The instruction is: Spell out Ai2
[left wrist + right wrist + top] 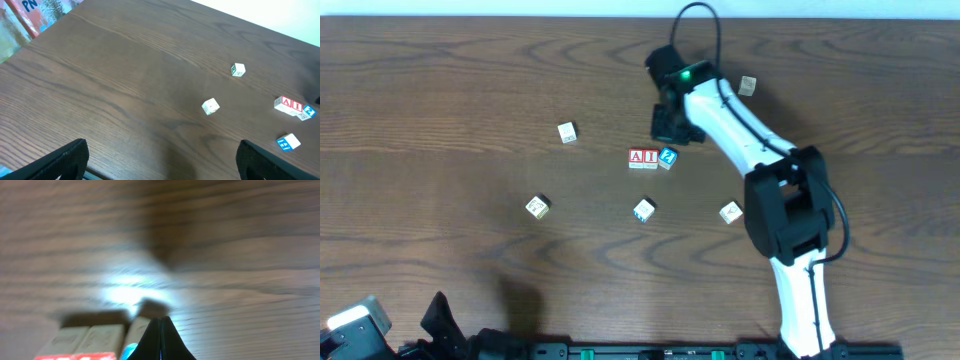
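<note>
Three small wooden blocks stand in a row mid-table: a red A block [637,158], a red I block [650,158] and a blue 2 block [667,157], which is slightly turned. They also show at the right edge of the left wrist view, with the A and I pair [288,105] beside the 2 block [307,112]. My right gripper [671,135] is shut and empty, with its fingertips [161,335] just behind the 2 block [134,339]. My left gripper [160,160] is open and empty, high at the table's front left [445,325].
Loose letter blocks lie around the row: one at the left back [567,132], one at the left front [537,206], one in front of the row [643,210], one at the right front [730,212], and one at the far right back [748,85].
</note>
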{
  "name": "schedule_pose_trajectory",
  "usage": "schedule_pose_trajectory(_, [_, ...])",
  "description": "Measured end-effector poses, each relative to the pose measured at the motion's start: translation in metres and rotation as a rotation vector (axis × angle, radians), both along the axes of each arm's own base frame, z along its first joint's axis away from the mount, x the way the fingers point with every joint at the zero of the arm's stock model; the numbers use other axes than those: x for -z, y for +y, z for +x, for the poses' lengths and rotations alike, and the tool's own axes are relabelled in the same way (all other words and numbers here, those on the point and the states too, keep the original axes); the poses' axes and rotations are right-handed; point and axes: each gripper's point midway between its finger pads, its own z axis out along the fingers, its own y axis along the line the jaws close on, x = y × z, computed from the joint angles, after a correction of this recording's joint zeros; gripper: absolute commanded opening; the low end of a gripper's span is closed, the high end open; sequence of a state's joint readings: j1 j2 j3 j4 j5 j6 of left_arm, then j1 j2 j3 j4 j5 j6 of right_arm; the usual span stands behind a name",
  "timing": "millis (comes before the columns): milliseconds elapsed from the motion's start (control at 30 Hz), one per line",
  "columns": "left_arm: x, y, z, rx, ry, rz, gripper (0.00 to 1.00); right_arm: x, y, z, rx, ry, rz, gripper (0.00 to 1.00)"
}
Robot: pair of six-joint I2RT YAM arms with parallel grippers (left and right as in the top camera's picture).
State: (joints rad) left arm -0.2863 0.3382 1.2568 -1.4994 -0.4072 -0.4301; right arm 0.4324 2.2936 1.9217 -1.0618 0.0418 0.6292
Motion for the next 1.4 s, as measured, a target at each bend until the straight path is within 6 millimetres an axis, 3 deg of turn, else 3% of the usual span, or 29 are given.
schedule_pose_trajectory(133, [0.0,0.0,0.0,0.0,0.0,0.0,0.95,-0.002,-0.035,-0.006,0.08,0.056,-0.06,0.01])
schedule_pose_trajectory(200, [0.0,0.0,0.0,0.0,0.0,0.0,0.95,-0.002,-0.039,-0.01,0.093,0.068,-0.071,0.01])
schedule_pose_trajectory(300, [0.0,0.0,0.0,0.0,0.0,0.0,0.95,0.006,-0.031,-0.022,0.086,0.091,-0.081,0.01])
schedule_pose_trajectory(533, [0.0,0.0,0.0,0.0,0.0,0.0,0.95,0.012,0.018,-0.04,-0.005,0.069,-0.069,0.01])
schedule_pose_trajectory(767, [0.0,0.0,0.0,0.0,0.0,0.0,0.95,0.013,0.016,-0.041,0.016,0.073,-0.07,0.01])
schedule_pose_trajectory(1000, [0.0,0.0,0.0,0.0,0.0,0.0,0.95,0.013,0.006,-0.033,0.051,0.052,-0.088,0.01])
schedule_pose_trajectory(1233, [0.0,0.0,0.0,0.0,0.0,0.0,0.95,0.01,-0.01,0.008,0.103,-0.06,-0.037,0.01])
schedule_pose_trajectory(1400, [0.0,0.0,0.0,0.0,0.0,0.0,0.95,0.006,0.002,0.023,0.04,-0.114,0.021,0.01])
